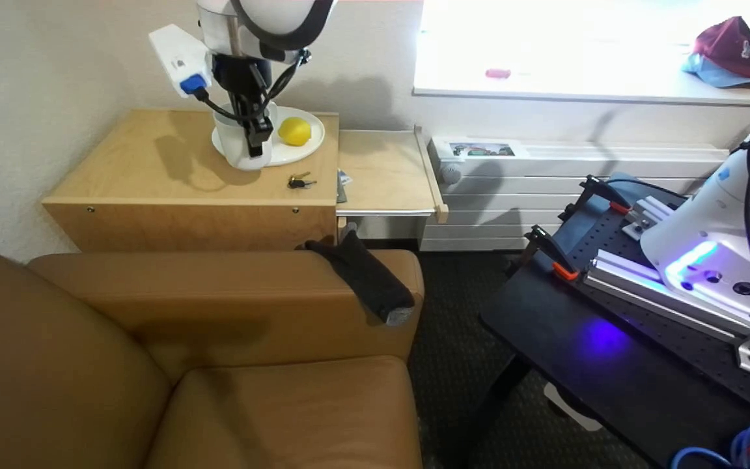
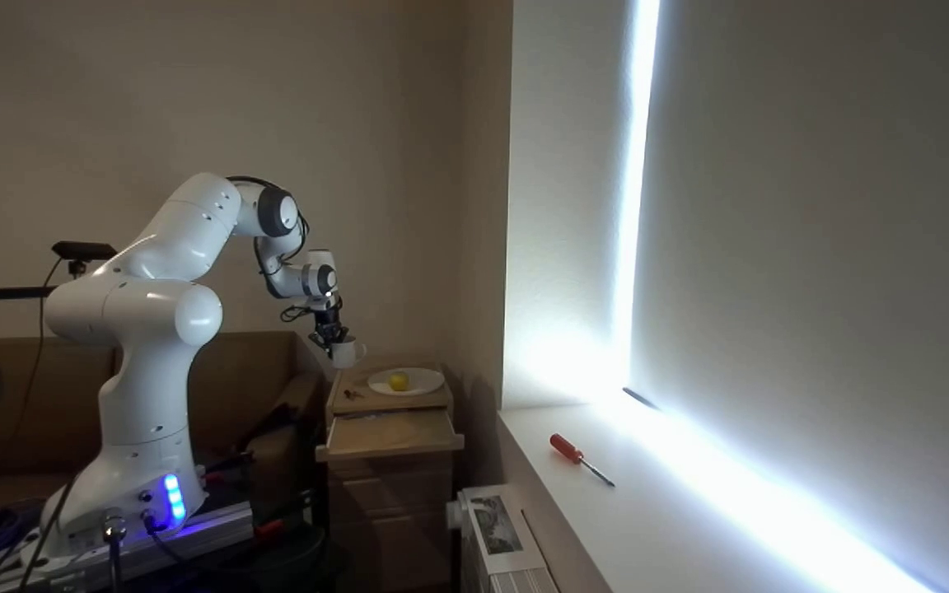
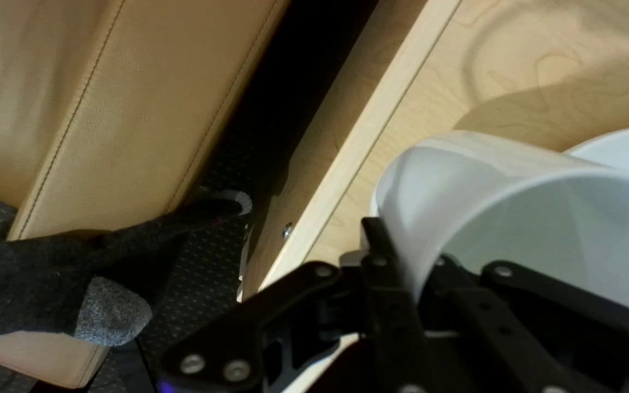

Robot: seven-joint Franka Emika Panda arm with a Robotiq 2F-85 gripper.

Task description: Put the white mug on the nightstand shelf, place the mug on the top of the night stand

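Pinching the white mug (image 1: 235, 144) by its wall, the tool (image 1: 256, 148) holds it above the nightstand (image 1: 114, 163). A yellow lemon (image 1: 295, 131) sits on the white plate (image 1: 291, 154), keys (image 1: 301, 182) nearby.
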